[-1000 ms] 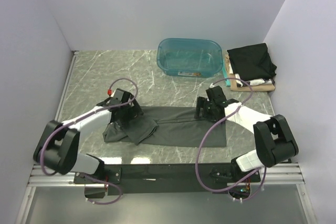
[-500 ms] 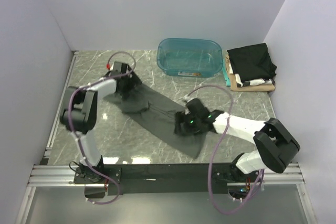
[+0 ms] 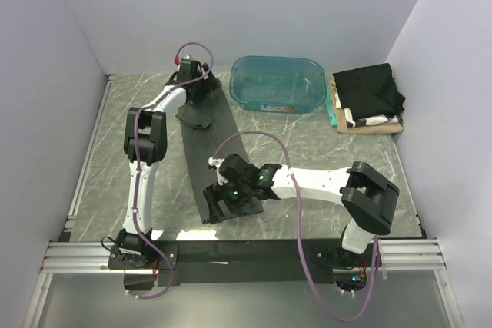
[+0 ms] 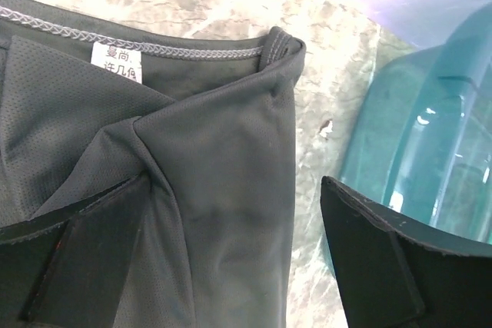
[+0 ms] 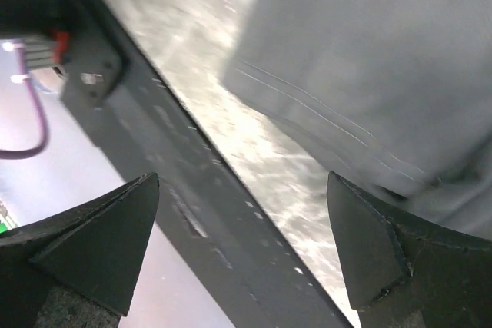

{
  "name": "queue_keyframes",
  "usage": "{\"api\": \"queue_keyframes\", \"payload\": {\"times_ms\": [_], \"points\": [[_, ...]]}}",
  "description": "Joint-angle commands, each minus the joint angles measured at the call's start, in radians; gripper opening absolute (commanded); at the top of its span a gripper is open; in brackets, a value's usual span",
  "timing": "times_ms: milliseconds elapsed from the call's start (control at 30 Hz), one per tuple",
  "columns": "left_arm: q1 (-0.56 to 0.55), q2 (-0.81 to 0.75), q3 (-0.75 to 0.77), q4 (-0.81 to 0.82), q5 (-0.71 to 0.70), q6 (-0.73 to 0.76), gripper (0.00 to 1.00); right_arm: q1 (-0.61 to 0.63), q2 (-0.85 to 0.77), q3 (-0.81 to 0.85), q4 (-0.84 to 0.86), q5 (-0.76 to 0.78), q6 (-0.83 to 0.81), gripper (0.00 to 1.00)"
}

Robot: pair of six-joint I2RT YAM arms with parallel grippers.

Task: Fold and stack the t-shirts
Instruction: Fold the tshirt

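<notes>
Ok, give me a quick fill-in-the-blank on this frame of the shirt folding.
1. The dark grey t-shirt lies with its far end beside the ____ tub.
2. The top tee of the folded stack is ____.
3. The left gripper and right gripper both stand ____.
Missing words: teal, black, open.

I work in a lab test cell, not a home; plain pale walls (image 3: pixel 231 5) stand behind and to both sides of the teal tub (image 3: pixel 277 84), boxing in a marble-look table (image 3: pixel 338 151). Well nearer than the tub, an aluminium rail (image 3: pixel 77 257) edges the table; my purple cables (image 3: pixel 297 220) loop bare.
</notes>
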Motion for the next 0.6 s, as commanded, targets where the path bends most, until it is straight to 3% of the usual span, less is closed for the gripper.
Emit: {"api": "queue_keyframes", "payload": {"times_ms": [0,133,233,367,567], "points": [[0.0,0.035,-0.025,-0.007,0.09,0.013,0.99,0.016,-0.008,0.087,-0.035,0.002,-0.046,0.96],[0.002,0.011,-0.003,0.084,0.208,0.0,0.99,0.016,-0.037,0.135,-0.078,0.083,-0.058,0.96],[0.0,-0.023,0.047,0.07,0.219,-0.007,1.0,0.014,-0.083,0.152,-0.093,0.191,-0.05,0.96],[0.0,-0.115,0.083,0.01,0.174,0.026,0.99,0.008,-0.204,0.114,-0.095,0.422,-0.017,0.96],[-0.014,-0.435,-0.066,-0.031,0.037,0.068,0.99,-0.067,-0.422,0.004,-0.132,0.763,0.149,1.0]]}}
